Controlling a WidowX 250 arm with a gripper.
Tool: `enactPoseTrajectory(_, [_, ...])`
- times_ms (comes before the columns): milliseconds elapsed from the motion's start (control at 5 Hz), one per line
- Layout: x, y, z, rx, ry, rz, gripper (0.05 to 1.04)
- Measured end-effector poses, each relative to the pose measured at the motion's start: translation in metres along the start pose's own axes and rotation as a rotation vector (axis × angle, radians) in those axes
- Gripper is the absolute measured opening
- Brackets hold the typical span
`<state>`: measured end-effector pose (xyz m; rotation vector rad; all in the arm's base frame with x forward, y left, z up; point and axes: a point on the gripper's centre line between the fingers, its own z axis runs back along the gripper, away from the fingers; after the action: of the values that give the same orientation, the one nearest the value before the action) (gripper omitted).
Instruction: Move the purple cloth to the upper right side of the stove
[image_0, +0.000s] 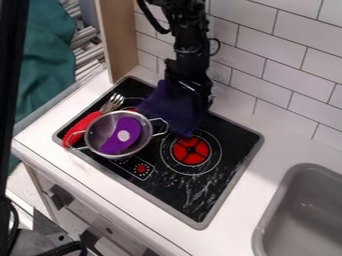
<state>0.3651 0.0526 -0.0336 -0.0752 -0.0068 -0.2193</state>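
sink (310, 212): cut off right, bottom | arm (190, 35): cut off top | purple cloth (157, 107): partly behind end effector (194, 97)

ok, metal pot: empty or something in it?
Not empty: inside the metal pot lies a purple piece with a pale round spot on it.

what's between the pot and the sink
Between the pot and the sink lie the red burner and a strip of white counter, in the camera view.

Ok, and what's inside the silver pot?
Inside the pot lies a purple thing with a pale round spot on it. It covers part of the pot's bottom, so I can't see whether anything is hiding underneath.
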Motion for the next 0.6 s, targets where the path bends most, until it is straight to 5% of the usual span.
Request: enactPoseTrajectory(600, [0.017, -0.085, -0.002, 0.010, -0.053, -0.188, 1.009])
